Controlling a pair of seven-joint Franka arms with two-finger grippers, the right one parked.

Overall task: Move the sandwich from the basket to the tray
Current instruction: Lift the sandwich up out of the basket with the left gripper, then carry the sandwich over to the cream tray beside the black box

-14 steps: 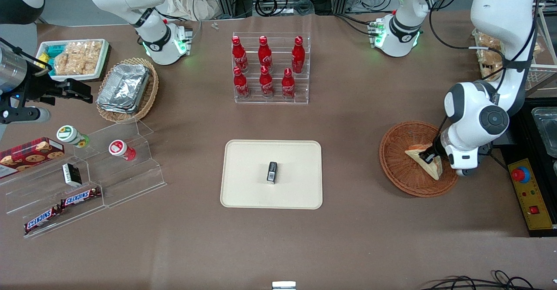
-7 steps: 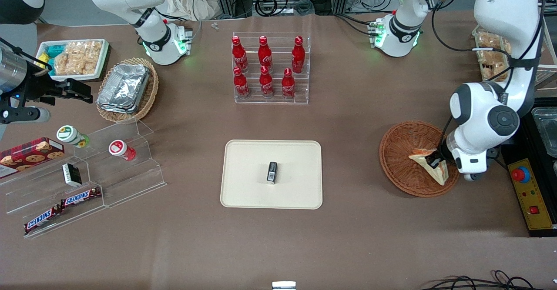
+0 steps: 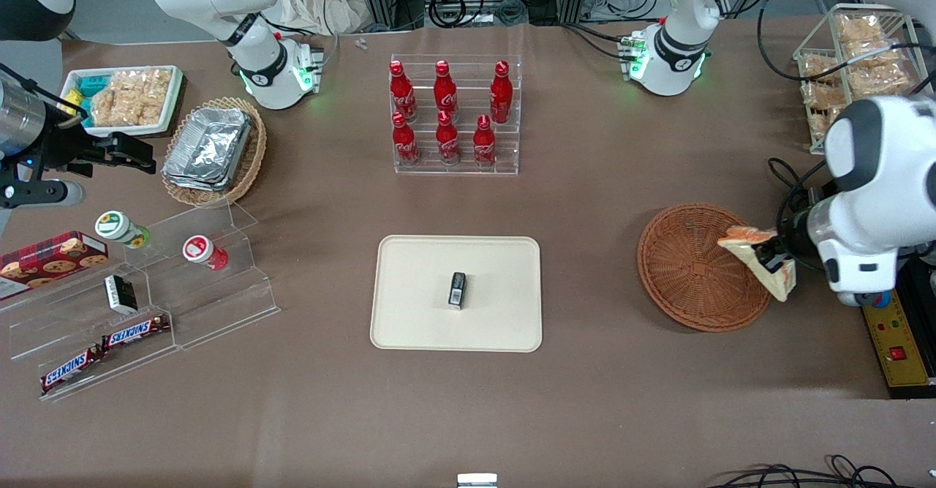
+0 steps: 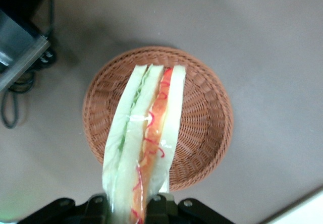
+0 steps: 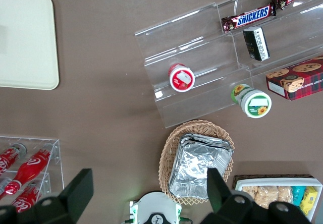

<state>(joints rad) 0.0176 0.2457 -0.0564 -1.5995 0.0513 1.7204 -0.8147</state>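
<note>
My left gripper (image 3: 769, 260) is shut on the sandwich (image 3: 760, 260), a pale bread wedge with pink and green filling, and holds it lifted above the rim of the round reddish-brown basket (image 3: 691, 268) at the working arm's end of the table. In the left wrist view the sandwich (image 4: 146, 133) hangs edge-on between the fingers of my gripper (image 4: 132, 204), with the basket (image 4: 202, 128) below it holding nothing else. The cream tray (image 3: 497, 320) lies mid-table and carries a small black packet (image 3: 457, 289).
A clear rack of red bottles (image 3: 447, 115) stands farther from the front camera than the tray. A wire rack of bagged snacks (image 3: 848, 64) and a yellow control box (image 3: 896, 342) sit beside the basket. Clear stepped shelves (image 3: 146, 305) and a foil-container basket (image 3: 212, 150) lie toward the parked arm's end.
My left gripper has risen with the sandwich out of the basket and shifted outward over its rim. The arm's body has moved up and away from the table.
</note>
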